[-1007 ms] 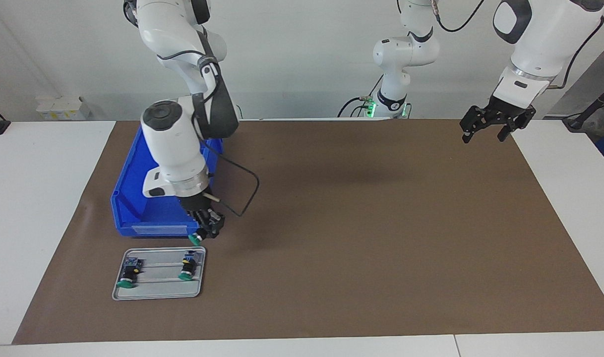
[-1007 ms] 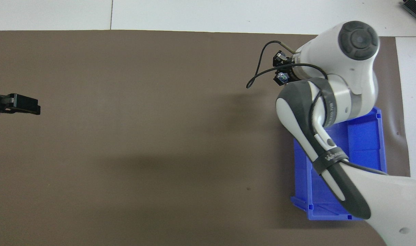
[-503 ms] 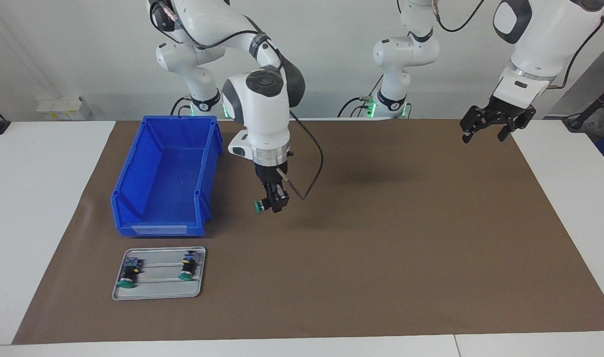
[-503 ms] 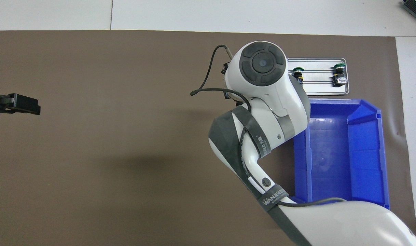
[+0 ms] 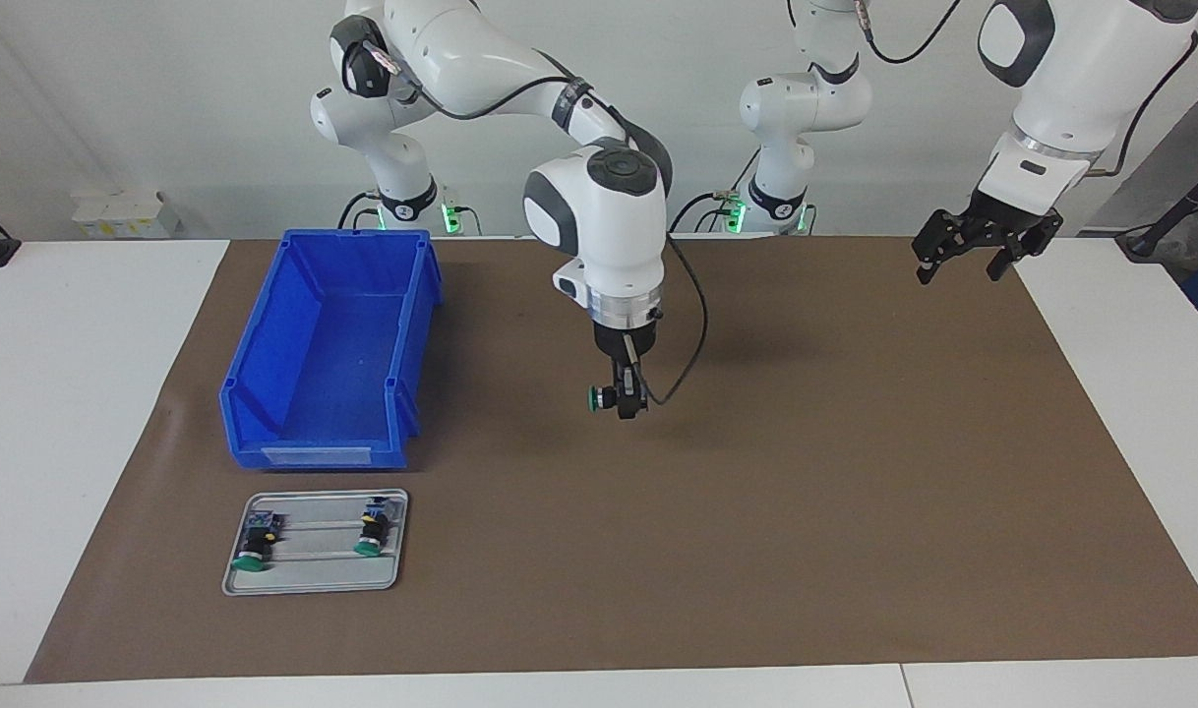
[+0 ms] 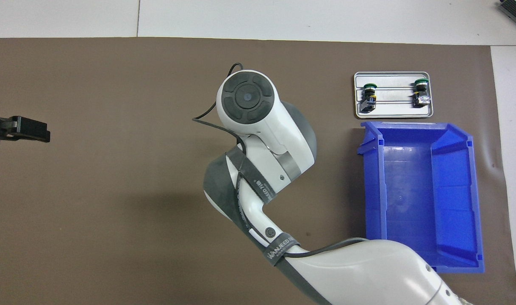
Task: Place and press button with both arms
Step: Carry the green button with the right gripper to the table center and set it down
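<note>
Over the mat, toward the left arm's end, we see the left gripper (image 5: 965,258) waiting in the air with its fingers spread and nothing between them. The blue bin (image 5: 326,413) sits toward the right arm's end of the brown mat (image 5: 806,472), its back wall close to the mat's edge by the robots. Over the middle of the mat we find the right gripper (image 5: 627,401), pointing down, clenched on the button (image 5: 599,399), whose green cap faces the bin; it hangs clear of the mat. Farther from the robots than the bin, near the mat's corner, a grey tray (image 5: 316,582) holds two more buttons (image 5: 254,543), lying well apart.
</note>
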